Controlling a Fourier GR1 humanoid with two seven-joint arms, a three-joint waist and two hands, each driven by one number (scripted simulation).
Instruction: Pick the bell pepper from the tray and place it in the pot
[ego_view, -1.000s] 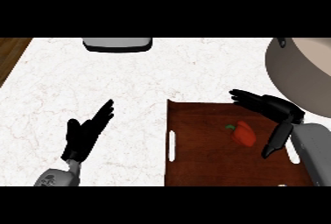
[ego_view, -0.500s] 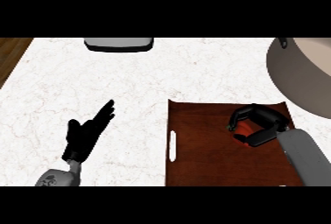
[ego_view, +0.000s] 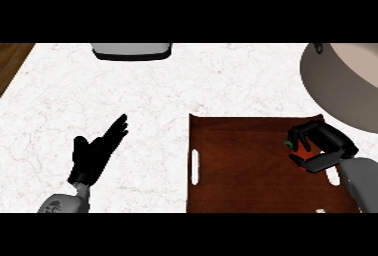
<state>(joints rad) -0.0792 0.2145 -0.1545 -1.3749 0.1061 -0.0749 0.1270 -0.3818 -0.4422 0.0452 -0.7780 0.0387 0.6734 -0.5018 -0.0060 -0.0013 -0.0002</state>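
A dark brown tray (ego_view: 244, 170) lies on the counter at the lower right. My right hand (ego_view: 325, 145) is over the tray's right side, its fingers and thumb curled round the red bell pepper (ego_view: 302, 156). Only a strip of red and the green stem show between the fingers. The large grey pot (ego_view: 343, 85) stands at the right edge, just beyond the tray's far corner. My left hand (ego_view: 94, 152) rests open on the marble at the lower left, fingers straight and pointing up and right.
A grey and black object (ego_view: 131, 50) sits at the far edge of the white marble counter (ego_view: 148, 100). A strip of wooden floor (ego_view: 11, 60) shows past the counter's left edge. White handles mark the tray's left and right sides.
My right hand came down over the pepper, curled round it, and has since shifted right toward the tray's right side with the pepper. The left hand has not moved.
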